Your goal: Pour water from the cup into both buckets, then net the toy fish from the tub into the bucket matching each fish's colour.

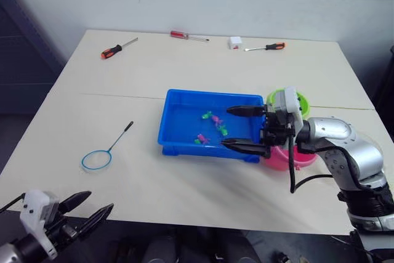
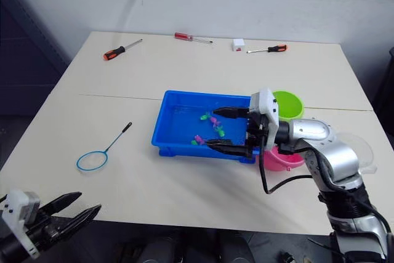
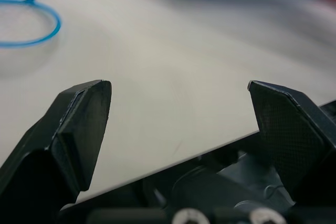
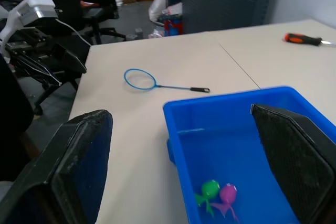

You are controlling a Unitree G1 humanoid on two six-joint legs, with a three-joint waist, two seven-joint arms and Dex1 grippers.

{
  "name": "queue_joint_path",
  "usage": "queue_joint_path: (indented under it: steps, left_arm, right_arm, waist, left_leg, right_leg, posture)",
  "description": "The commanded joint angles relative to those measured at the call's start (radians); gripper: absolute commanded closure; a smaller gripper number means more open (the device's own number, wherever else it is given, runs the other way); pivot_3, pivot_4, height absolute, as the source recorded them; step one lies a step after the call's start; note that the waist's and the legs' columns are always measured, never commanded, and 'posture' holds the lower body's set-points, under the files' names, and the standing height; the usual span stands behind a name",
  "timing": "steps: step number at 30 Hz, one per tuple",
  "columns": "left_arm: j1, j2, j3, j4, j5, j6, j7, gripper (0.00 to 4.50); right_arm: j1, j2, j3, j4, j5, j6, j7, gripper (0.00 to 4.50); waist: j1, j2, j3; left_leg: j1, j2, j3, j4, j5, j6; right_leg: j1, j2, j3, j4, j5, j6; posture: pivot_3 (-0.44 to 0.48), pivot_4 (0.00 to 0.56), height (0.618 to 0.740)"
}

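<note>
The blue tub (image 1: 178, 129) sits mid-table with several green and pink toy fish (image 1: 220, 129) in it. My right gripper (image 1: 225, 126) hangs open over the tub's right end, with nothing between its fingers. Behind it stands the green bucket (image 1: 300, 99), partly hidden, and the pink bucket (image 1: 285, 159) is under my wrist. The net (image 1: 97, 159) lies flat on the table left of the tub, its handle pointing toward the tub. My left gripper (image 1: 100, 200) is open and empty at the table's near left edge. A pale see-through rim beside my right forearm looks like the cup (image 2: 364, 149).
Three screwdrivers lie along the far side: an orange-handled screwdriver (image 1: 118, 48), a red-handled screwdriver (image 1: 188, 36) and another orange-handled screwdriver (image 1: 266, 47). A small white box (image 1: 234, 42) sits between the last two. Chairs and clutter stand beyond the table's left side in the right wrist view.
</note>
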Motion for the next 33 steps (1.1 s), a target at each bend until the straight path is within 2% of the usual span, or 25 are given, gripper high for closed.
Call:
queue_joint_path:
  steps: [1, 4, 8, 11, 14, 18, 20, 23, 27, 33]
  left_arm:
    - [-0.022, 0.064, 0.025, 0.067, 0.038, -0.043, -0.009, 0.00]
    - [-0.170, 0.206, -0.002, 0.214, 0.036, -0.004, -0.035, 0.00]
    - [-0.446, 0.388, -0.158, 0.471, 0.121, 0.028, -0.048, 0.00]
    - [-0.669, 0.486, -0.290, 0.653, 0.158, 0.038, -0.120, 0.00]
    - [-0.856, 0.528, -0.409, 0.815, 0.216, 0.038, -0.151, 0.00]
    - [-1.145, 0.512, -0.592, 1.054, 0.324, 0.062, -0.185, 0.00]
    - [-1.293, 0.462, -0.696, 1.211, 0.430, 0.010, -0.150, 0.00]
    - [-1.448, 0.398, -0.760, 1.391, 0.506, -0.038, -0.119, 0.00]
    - [-1.561, 0.343, -0.791, 1.533, 0.557, -0.091, -0.127, 0.00]
    - [-1.614, 0.298, -0.830, 1.597, 0.608, -0.147, -0.176, 0.00]
  right_arm:
    - [-0.013, 0.012, 0.017, -0.003, -0.048, -0.050, 0.025, 0.03]
    - [0.003, 0.010, 0.039, -0.022, -0.072, -0.049, 0.042, 0.03]
    - [0.036, 0.012, 0.051, -0.070, -0.087, -0.041, 0.026, 0.03]
    - [0.072, 0.014, 0.042, -0.121, -0.091, -0.031, -0.015, 0.03]
    - [0.104, 0.014, 0.034, -0.159, -0.097, -0.023, -0.049, 0.03]
    - [0.170, 0.009, 0.006, -0.227, -0.108, -0.010, -0.120, 0.03]
    - [0.211, 0.011, -0.012, -0.268, -0.114, -0.001, -0.165, 0.03]
    - [0.251, 0.014, -0.024, -0.309, -0.121, 0.007, -0.211, 0.03]
    - [0.283, 0.012, -0.028, -0.342, -0.123, 0.015, -0.248, 0.03]
    - [0.313, 0.015, -0.046, -0.374, -0.122, 0.029, -0.299, 0.03]
  waist:
    - [-0.002, 0.000, 0.000]
    - [0.004, 0.001, 0.000]
    - [-0.001, 0.001, 0.000]
    - [-0.006, 0.001, 0.000]
    - [-0.012, 0.001, 0.000]
    - [-0.007, 0.001, 0.000]
    - [0.000, 0.000, 0.000]
    - [0.003, -0.001, -0.001]
    - [0.001, -0.001, -0.001]
    - [0.000, -0.002, 0.000]
  left_leg:
    - [0.000, 0.000, 0.000, 0.000, 0.000, 0.000]
    - [0.000, 0.000, -0.001, -0.001, 0.003, 0.000]
    - [-0.002, 0.000, -0.001, -0.002, 0.006, -0.001]
    - [-0.003, 0.000, -0.001, -0.003, 0.006, -0.001]
    - [-0.004, 0.000, 0.000, -0.004, 0.008, -0.006]
    - [-0.007, 0.000, 0.000, -0.005, 0.009, -0.007]
    - [-0.010, 0.000, 0.001, -0.003, 0.009, -0.007]
    - [-0.022, 0.000, 0.001, 0.006, 0.009, -0.007]
    - [-0.023, 0.000, 0.001, 0.016, 0.009, -0.006]
    - [-0.021, 0.000, 0.001, 0.017, 0.013, -0.007]
  right_leg:
    - [0.001, -0.002, -0.002, 0.000, 0.000, 0.000]
    - [0.003, -0.007, -0.011, 0.000, -0.001, -0.001]
    - [0.004, -0.011, -0.017, 0.000, -0.001, -0.002]
    - [0.004, -0.011, -0.018, 0.000, -0.001, -0.002]
    - [0.002, -0.011, -0.018, 0.000, -0.001, -0.002]
    - [-0.002, -0.010, -0.019, 0.004, 0.000, -0.001]
    - [-0.005, -0.010, -0.020, 0.005, 0.000, -0.001]
    - [-0.015, -0.010, -0.021, 0.012, 0.000, 0.001]
    - [-0.014, -0.011, -0.022, 0.016, 0.001, 0.001]
    - [-0.014, -0.011, -0.021, 0.017, 0.002, 0.003]
  posture:
    - [0.000, 0.150, 0.740]
    - [0.000, 0.150, 0.740]
    - [0.000, 0.150, 0.740]
    - [0.000, 0.150, 0.740]
    - [0.000, 0.150, 0.740]
    - [0.000, 0.150, 0.740]
    - [0.000, 0.150, 0.740]
    - [0.000, 0.150, 0.740]
    - [0.000, 0.150, 0.740]
    - [0.000, 0.150, 0.740]
